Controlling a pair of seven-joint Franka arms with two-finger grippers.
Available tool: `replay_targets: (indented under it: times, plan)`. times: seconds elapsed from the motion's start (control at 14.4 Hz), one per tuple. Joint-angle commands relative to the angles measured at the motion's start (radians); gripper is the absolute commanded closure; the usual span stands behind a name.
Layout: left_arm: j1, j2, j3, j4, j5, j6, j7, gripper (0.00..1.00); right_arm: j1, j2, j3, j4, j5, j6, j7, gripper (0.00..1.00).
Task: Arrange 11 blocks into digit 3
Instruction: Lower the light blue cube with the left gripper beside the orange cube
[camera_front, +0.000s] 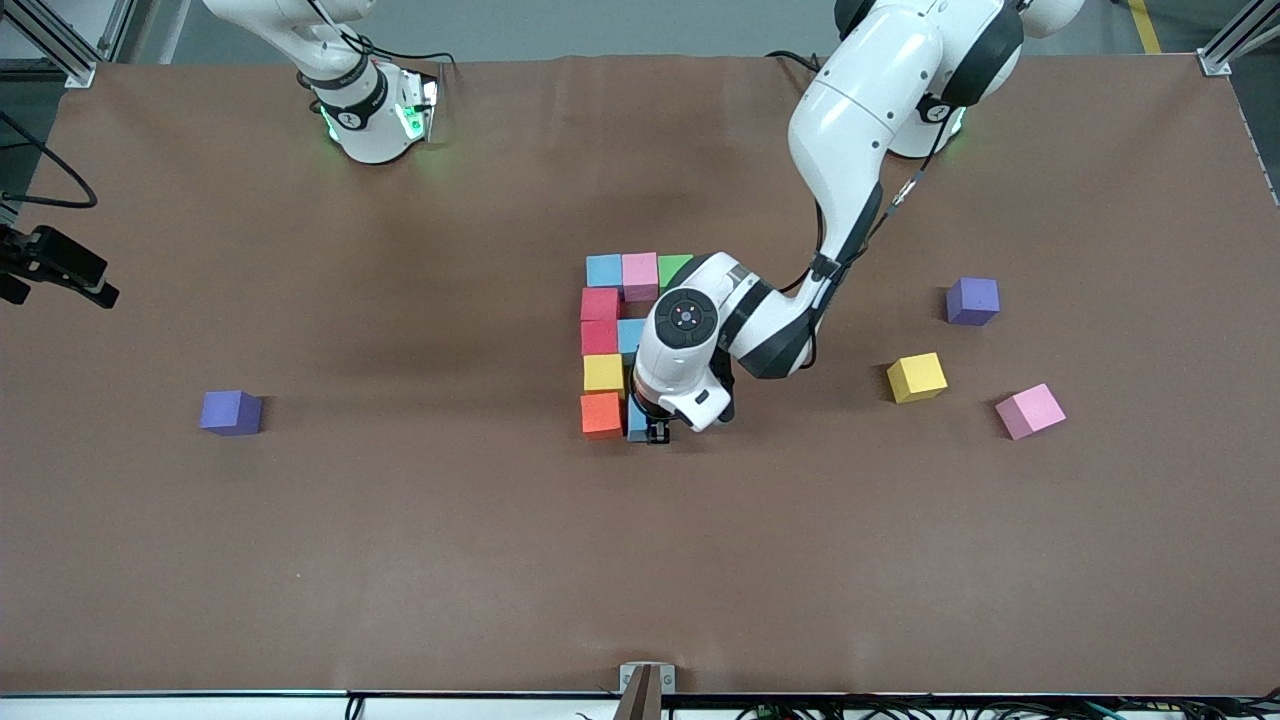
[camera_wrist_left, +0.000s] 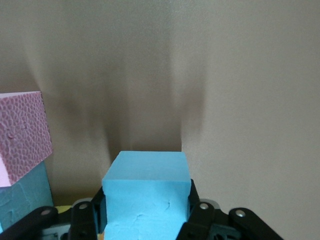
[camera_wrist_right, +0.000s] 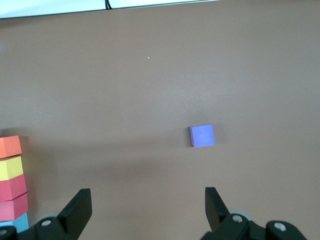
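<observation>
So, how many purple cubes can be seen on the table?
2. One purple cube lies alone toward the right arm's end of the table. The other purple cube lies toward the left arm's end, farther from the front camera than the loose yellow cube.

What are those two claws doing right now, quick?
Left gripper: fingers shut on a light blue foam cube, beside the orange foam cube.
Right gripper: fingers open, holding nothing, waiting.
</observation>
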Motion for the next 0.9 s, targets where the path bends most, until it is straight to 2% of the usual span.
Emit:
replay_targets:
  times: [0.0, 0.21, 0.28, 0.42, 0.49, 0.56, 0.63, 0.7, 0.76, 0.83]
  plan:
    - [-0.014, 0.029, 0.013, 0.053, 0.009, -0.022, -0.022, 0.85, 0.002, -0.025, 0.002, -0.015, -0.005, 0.003, -0.01, 0.0]
    - [-0.023, 0.038, 0.016, 0.056, 0.01, -0.022, -0.022, 0.85, -0.026, -0.025, 0.01, -0.014, -0.002, 0.008, -0.008, 0.0]
    - [-0.023, 0.04, 0.016, 0.056, 0.012, -0.022, -0.022, 0.84, -0.052, -0.025, 0.031, -0.014, 0.0, 0.008, -0.01, 0.0]
    - [-0.023, 0.046, 0.016, 0.056, 0.015, -0.019, -0.019, 0.81, -0.107, -0.025, 0.118, -0.014, -0.008, 0.003, -0.011, 0.0]
    - [-0.023, 0.046, 0.016, 0.056, 0.015, -0.018, -0.016, 0.77, -0.106, -0.025, 0.122, -0.014, -0.011, 0.003, -0.011, 0.0]
    - [-0.023, 0.046, 0.016, 0.055, 0.018, -0.016, -0.016, 0.66, -0.109, -0.025, 0.12, -0.014, -0.011, 0.001, -0.01, 0.0]
    - [-0.027, 0.048, 0.016, 0.053, 0.021, -0.016, -0.014, 0.49, -0.11, -0.026, 0.119, -0.014, -0.009, 0.001, -0.01, 0.0]
    - [-0.031, 0.045, 0.017, 0.05, 0.026, -0.022, -0.008, 0.11, -0.11, -0.026, 0.117, -0.014, -0.009, 0.001, -0.01, 0.0]
    - [-0.035, 0.039, 0.016, 0.048, 0.053, -0.034, 0.014, 0.0, -0.11, -0.026, 0.117, -0.014, -0.009, 0.001, -0.011, 0.0]
    - [-0.035, 0.032, 0.014, 0.05, 0.075, -0.062, 0.027, 0.0, -0.112, -0.026, 0.117, -0.014, -0.009, 0.001, -0.011, 0.0]
